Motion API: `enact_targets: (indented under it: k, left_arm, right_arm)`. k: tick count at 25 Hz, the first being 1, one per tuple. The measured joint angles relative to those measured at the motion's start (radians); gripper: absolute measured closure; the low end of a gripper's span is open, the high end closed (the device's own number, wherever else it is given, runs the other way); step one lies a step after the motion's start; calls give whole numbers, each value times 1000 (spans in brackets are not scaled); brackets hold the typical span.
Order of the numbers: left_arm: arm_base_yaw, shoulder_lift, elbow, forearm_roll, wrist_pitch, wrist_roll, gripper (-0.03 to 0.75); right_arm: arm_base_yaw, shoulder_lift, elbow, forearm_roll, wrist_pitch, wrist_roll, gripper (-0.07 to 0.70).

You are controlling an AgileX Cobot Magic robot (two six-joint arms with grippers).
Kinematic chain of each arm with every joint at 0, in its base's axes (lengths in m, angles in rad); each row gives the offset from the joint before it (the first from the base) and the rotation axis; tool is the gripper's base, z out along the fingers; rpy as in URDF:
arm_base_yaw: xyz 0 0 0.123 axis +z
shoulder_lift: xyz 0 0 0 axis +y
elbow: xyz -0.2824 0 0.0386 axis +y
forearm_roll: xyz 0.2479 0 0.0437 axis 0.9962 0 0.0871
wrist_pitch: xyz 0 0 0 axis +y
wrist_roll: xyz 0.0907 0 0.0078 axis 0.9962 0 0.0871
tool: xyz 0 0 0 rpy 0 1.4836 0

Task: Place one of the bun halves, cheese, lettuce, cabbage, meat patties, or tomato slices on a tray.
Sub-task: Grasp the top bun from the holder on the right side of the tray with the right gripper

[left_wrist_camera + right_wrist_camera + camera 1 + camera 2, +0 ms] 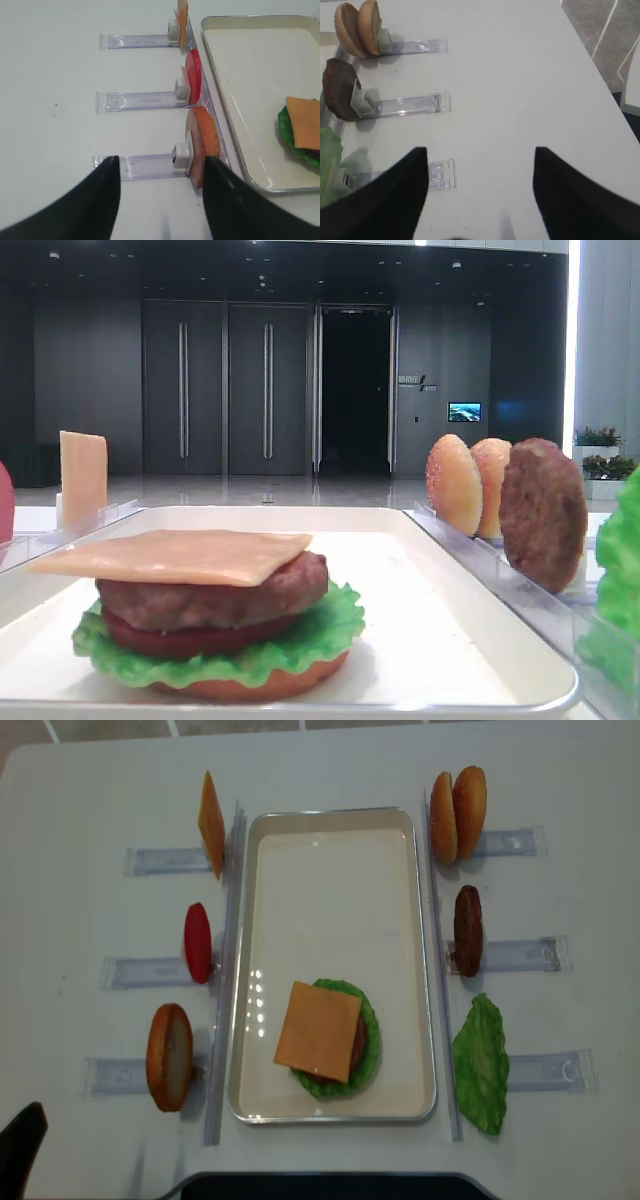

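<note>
The tray (331,825) sits lengthwise at the centre of the white table (80,800), with clear slotted racks along both of its long sides. Inside the tray, toward its near end, stands one stack: a flat orange-brown bottom bun (262,682) at the base, a ruffled green lettuce leaf (330,625) on it, then a dark-red tomato slice (185,638), then a meat patty (215,598), and a square cheese slice (318,1031) lying flat on top, its corners overhanging the patty. The far half of the tray floor is bare. On my left side, the racks (140,100) hold three items on edge, each just beside the tray rim: a cheese slice (211,824) farthest away, a red tomato slice (197,942) in the middle, and an orange-brown bun piece (169,1056) nearest. On my right side, the racks hold two sesame bun halves (458,814) touching each other at the far slot, a dark meat patty (467,930) upright in the middle slot, and a loose lettuce leaf (482,1064) at the near slot. My right gripper (480,190) hovers over bare table to the outside of the right racks, fingers spread wide with nothing between them. My left gripper (161,200) hovers over the nearest left rack, fingers likewise spread apart and holding nothing; the bun piece stands just ahead of its right finger.
</note>
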Motion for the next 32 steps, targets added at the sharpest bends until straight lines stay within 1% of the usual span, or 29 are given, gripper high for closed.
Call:
enact_targets:
  k: [13, 18, 21, 25, 32]
  left_arm:
    - [0, 0, 0, 0, 0, 0, 307]
    - [0, 0, 0, 0, 0, 0, 307]
    - [0, 0, 0, 0, 0, 0, 307]
    - [0, 0, 0, 0, 0, 0, 307]
    - [0, 0, 0, 0, 0, 0, 307]
  right_arm:
    - [0, 0, 0, 0, 0, 0, 171]
    - [0, 8, 0, 41, 0, 1, 174]
    - [0, 86, 0, 51, -1, 1, 178]
    - [0, 245, -8, 56, -3, 1, 178]
    - [0, 596, -123, 57, -9, -1, 178]
